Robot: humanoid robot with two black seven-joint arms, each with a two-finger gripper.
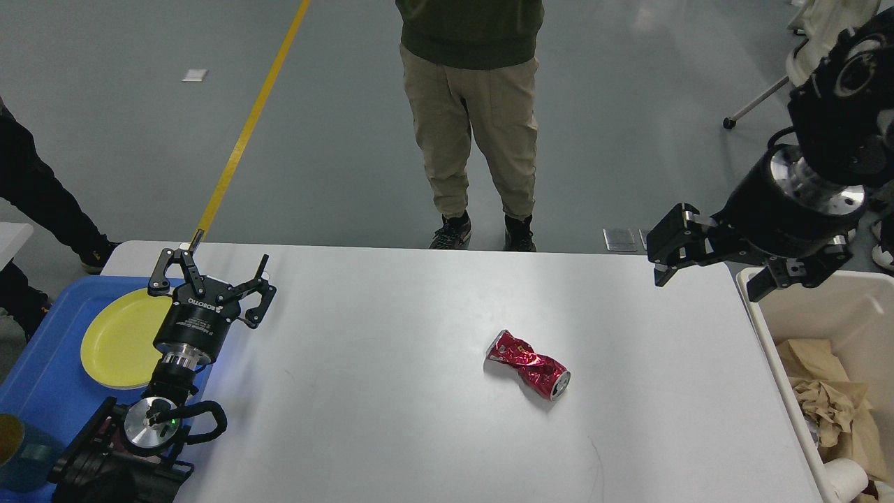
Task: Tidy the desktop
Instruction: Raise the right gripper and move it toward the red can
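step: reaching for crushed red can [528,365] on table [391,419] | right gripper [709,262] spread wide, empty | left gripper [213,276] wide, idle | next: descend, straddle can, bin [803,300] it

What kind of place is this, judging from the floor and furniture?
Probably a robotics lab or workshop: a grey floor with a yellow line, a rolling office chair, and a person standing watching by the white desktop.

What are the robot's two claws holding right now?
Nothing. The left gripper and right gripper are both open and empty; the crushed red can lies untouched on the desktop.
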